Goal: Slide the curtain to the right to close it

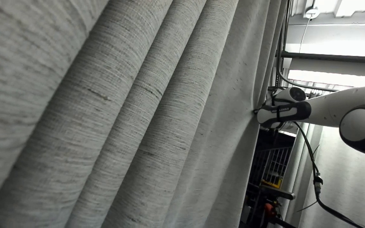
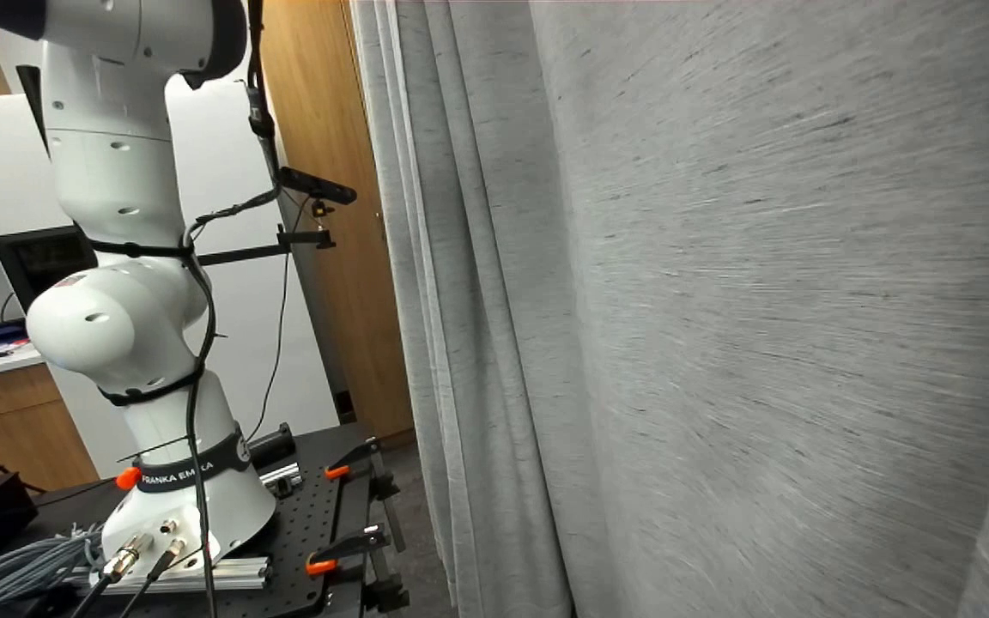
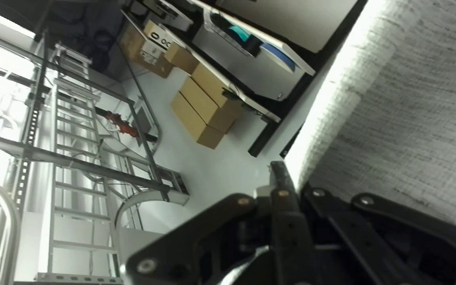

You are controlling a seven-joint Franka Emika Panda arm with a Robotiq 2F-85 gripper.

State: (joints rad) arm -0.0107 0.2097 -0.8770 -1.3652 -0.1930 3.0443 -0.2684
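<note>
- Grey cloth curtain (image 1: 138, 104), hung in long folds across both exterior views and the right side of the wrist view
- Wooden panel (image 2: 323, 129), upright, its edge overlapped by the curtain in an exterior view
- Metal ladder (image 3: 79, 212) at the left of the wrist view, well apart from the cloth
- White robot arm (image 2: 130, 215), standing beside the curtain over a dark perforated plate (image 2: 310, 506)
- Cardboard boxes (image 3: 208, 107) on the pale floor (image 3: 196, 170), near shelves (image 3: 247, 101)
- Clamps (image 2: 348, 549) with orange tips — at the plate's edge, on the curtain's side of the arm
- Gripper (image 3: 295, 184), clamped onto the curtain's edge — cloth pinched between its fingers (image 3: 282, 178), creases fanning out from that grip in an exterior view
</note>
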